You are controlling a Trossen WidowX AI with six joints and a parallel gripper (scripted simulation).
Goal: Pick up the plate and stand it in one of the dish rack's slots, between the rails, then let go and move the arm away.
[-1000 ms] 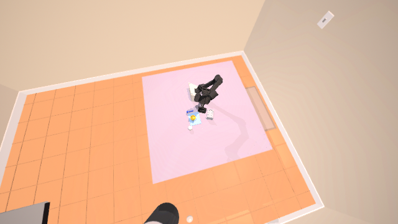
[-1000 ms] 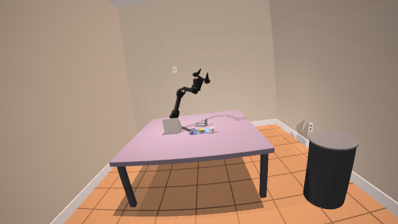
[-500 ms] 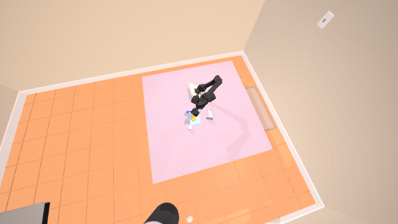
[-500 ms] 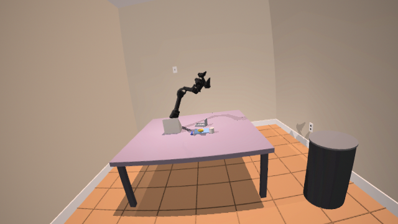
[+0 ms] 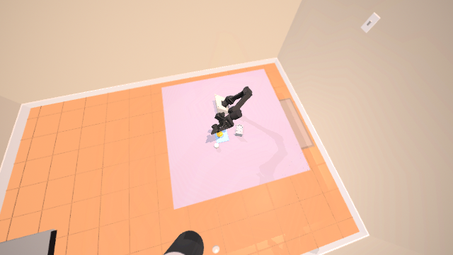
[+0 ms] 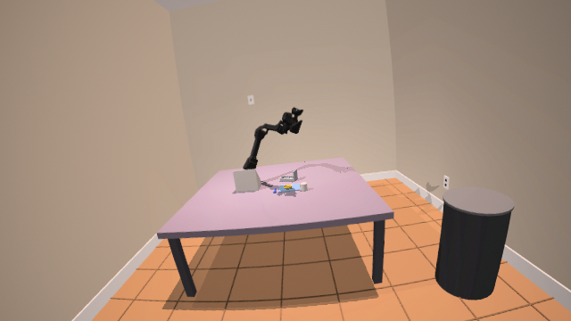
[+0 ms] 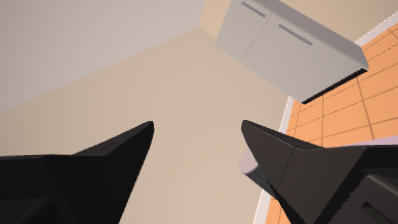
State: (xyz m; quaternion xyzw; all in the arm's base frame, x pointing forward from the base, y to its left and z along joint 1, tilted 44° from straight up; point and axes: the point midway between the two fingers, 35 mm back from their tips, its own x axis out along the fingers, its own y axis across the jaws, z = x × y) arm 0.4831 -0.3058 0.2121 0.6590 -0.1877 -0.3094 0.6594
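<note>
A small round yellow thing [image 5: 219,134] [image 6: 287,187], seemingly the plate, lies on a light blue square [image 5: 224,140] [image 6: 296,187]. It is too small to tell its shape well. A small whitish piece with dark dots [image 5: 239,129] [image 6: 287,179], seemingly the dish rack, stands beside the square, with an upright grey part at one end. Its slots cannot be made out. My gripper [image 6: 302,116] [image 7: 199,125] is open and empty, high above the table. Its fingers stand wide apart in the wrist view, with only wall between them.
A small white cup [image 5: 216,145] [image 6: 303,186] stands by the blue square. A small dark blue thing [image 6: 275,191] lies at its other side. A large white block [image 5: 220,103] [image 6: 246,181] stands near my arm's base. The pink table [image 5: 191,170] [image 6: 250,214] carries them all.
</note>
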